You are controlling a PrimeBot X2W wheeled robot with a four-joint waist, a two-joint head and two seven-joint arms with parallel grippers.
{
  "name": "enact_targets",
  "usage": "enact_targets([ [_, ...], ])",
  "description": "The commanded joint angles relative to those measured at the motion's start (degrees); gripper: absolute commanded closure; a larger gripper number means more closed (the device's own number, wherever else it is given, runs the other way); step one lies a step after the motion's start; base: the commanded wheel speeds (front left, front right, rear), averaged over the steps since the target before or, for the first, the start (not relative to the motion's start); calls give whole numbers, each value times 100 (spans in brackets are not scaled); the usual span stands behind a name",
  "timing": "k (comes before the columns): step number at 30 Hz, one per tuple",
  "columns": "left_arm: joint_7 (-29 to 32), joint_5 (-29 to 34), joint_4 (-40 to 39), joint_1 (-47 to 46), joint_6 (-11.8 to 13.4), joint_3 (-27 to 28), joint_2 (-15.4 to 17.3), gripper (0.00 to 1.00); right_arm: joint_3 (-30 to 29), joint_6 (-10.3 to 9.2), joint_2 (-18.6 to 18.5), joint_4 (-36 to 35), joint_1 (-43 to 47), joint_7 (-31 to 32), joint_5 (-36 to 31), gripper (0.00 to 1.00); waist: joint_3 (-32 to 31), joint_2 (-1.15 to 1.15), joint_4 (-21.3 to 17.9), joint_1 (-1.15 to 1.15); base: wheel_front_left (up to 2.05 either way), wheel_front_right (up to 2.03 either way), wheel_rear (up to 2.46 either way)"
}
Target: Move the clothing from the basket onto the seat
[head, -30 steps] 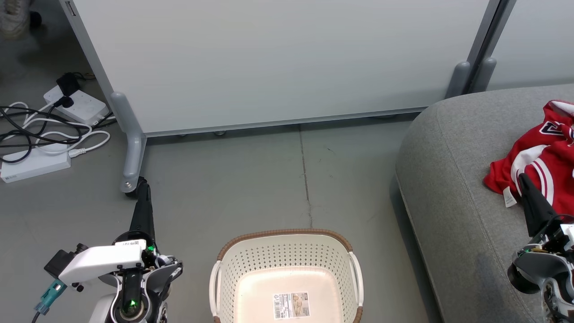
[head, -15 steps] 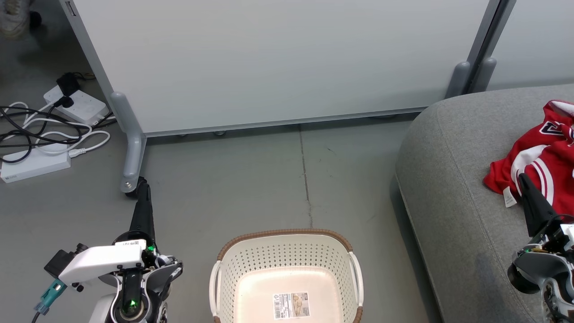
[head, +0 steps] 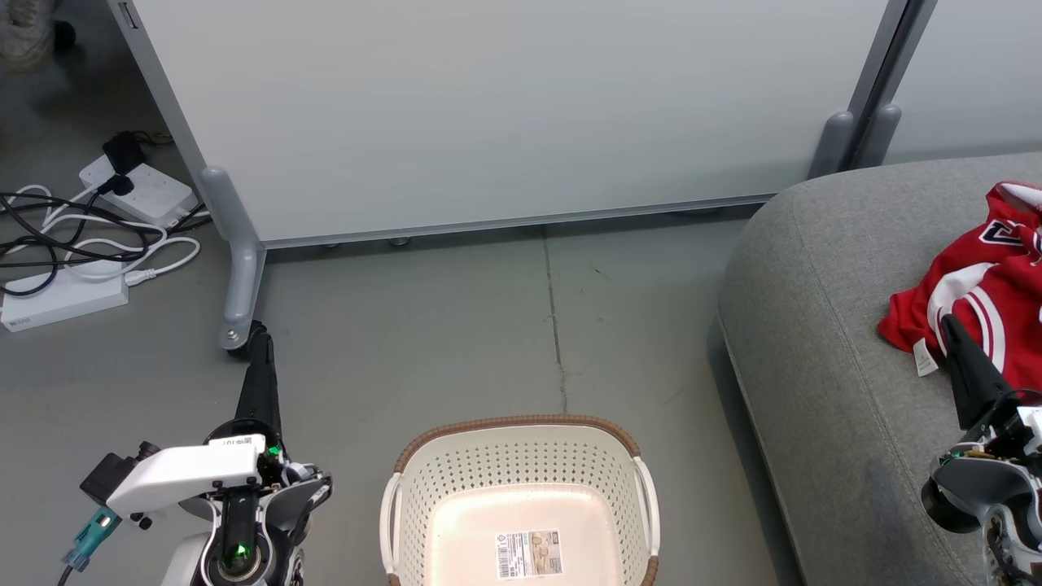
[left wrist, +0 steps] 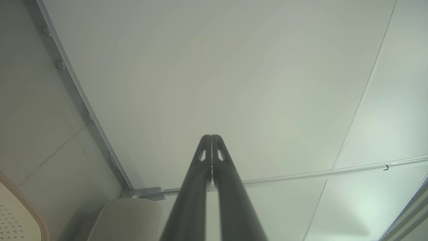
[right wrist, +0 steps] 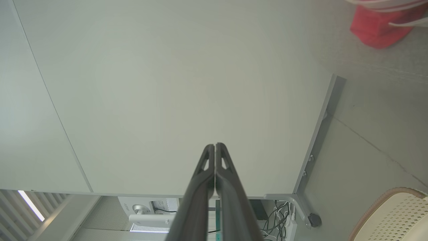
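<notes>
since the laundry basket (head: 517, 422) holds nothing but its barcode sticker, all the clothing in sight lies on the right arm's side.
head view: the red jerseys (head: 989, 285) lie heaped on the grey seat (head: 814, 325), the heap running away up and to the right from the right gripper (head: 951, 327), whose closed, empty tip overlaps its near edge; i cannot tell if they touch. the left gripper (head: 259, 342), pressed shut too, points at the partition panel (head: 505, 114), well apart to the left of the basket. left wrist view: the left gripper's (left wrist: 211, 137) fingers meet with nothing between them, the basket rim at the lower left. right wrist view: closed fingertips, the red cloth (right wrist: 381, 30) off to the upper right. the task looks done; any tidying falls to the right arm.
</notes>
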Motion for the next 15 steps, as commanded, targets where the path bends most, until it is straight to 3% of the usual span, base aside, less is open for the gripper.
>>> enact_targets([
  [1,-3,-43,9,-79,-30,-1,17,100,0,14,-45,-1,-32,17,9,100,0,0,0,0,0,0,0],
  [15,-3,-44,8,-79,-30,-1,17,100,2,14,-46,-1,-32,16,9,100,0,0,0,0,0,0,0],
])
